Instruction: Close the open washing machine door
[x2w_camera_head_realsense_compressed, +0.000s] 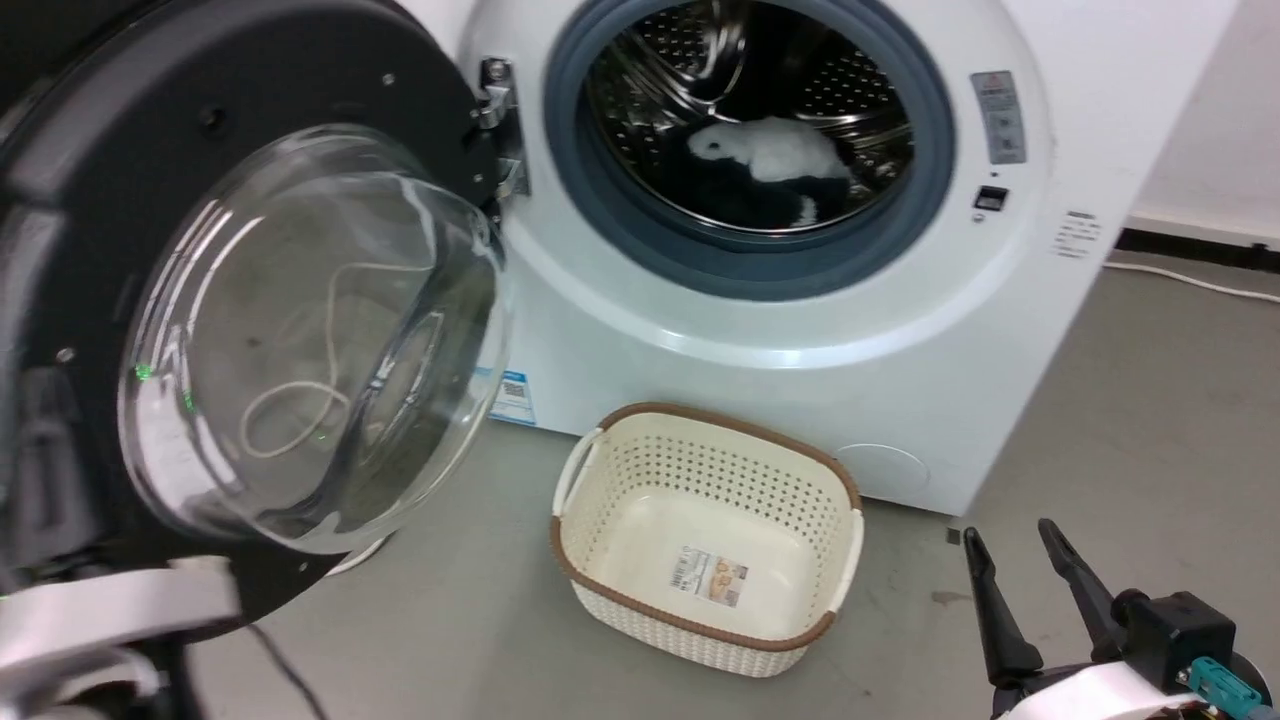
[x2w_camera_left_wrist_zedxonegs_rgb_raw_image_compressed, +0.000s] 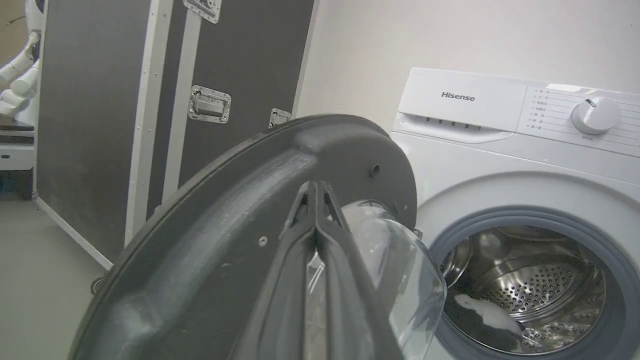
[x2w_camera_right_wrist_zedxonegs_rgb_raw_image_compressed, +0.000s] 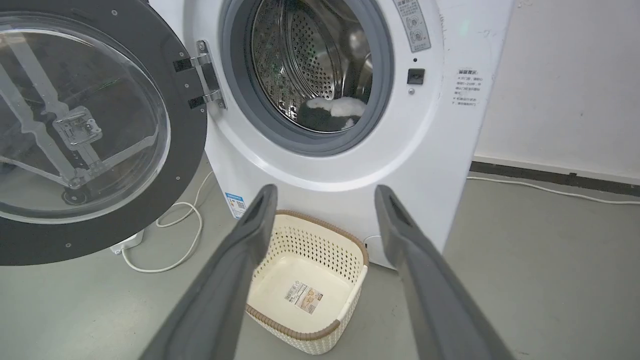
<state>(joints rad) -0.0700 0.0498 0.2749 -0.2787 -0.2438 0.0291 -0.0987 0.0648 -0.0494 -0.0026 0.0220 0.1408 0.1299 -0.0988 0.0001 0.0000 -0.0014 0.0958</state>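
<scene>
The washing machine door stands swung wide open at the left, black-rimmed, its clear glass bowl bulging toward me. Its metal hinge joins it to the white washing machine. In the left wrist view my left gripper is shut with nothing in it, its tips lying over the door by its inner rim; I cannot tell if they touch. My right gripper hangs open low at the right, far from the door. In its wrist view the right gripper is spread wide.
The grey-ringed steel drum opening holds white and dark laundry. An empty cream basket sits on the floor before the machine. A black flight case stands behind the door. A white cable loops on the floor.
</scene>
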